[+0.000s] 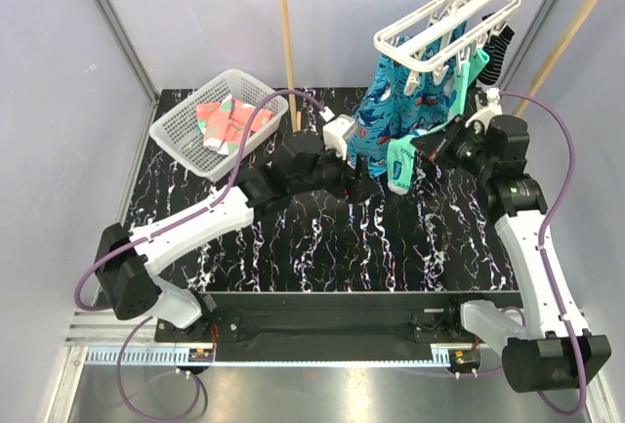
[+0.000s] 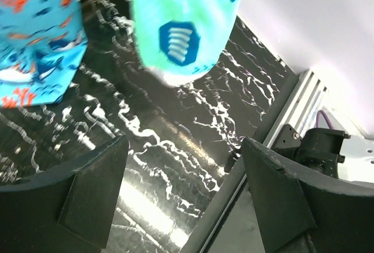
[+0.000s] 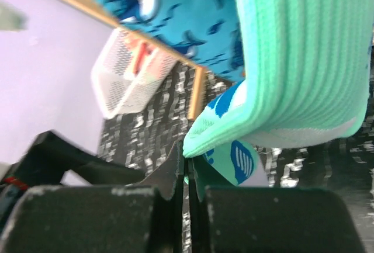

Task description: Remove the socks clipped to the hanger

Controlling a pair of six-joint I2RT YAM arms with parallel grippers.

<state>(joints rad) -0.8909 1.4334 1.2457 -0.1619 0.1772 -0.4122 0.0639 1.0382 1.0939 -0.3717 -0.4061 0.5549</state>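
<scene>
The white slatted hanger [image 1: 449, 15] hangs by its hook from the rack's rail. A teal-green sock [image 1: 400, 162] hangs below it, in front of a blue shark-print cloth [image 1: 398, 101]. A black-and-white striped sock [image 1: 496, 52] is clipped at the hanger's right end. My right gripper [image 1: 430, 146] is shut on the teal-green sock's edge [image 3: 304, 60], the jaws pinched together [image 3: 188, 171]. My left gripper [image 1: 366, 187] is open and empty [image 2: 184, 189], just left of the sock's toe [image 2: 184, 25]. Coral-pink socks [image 1: 223, 120] lie in the basket.
A white mesh basket [image 1: 186, 145] sits at the back left of the black marbled table; it also shows in the right wrist view [image 3: 125, 83]. The wooden rack's post [image 1: 285, 32] stands behind the left arm. Grey walls close both sides.
</scene>
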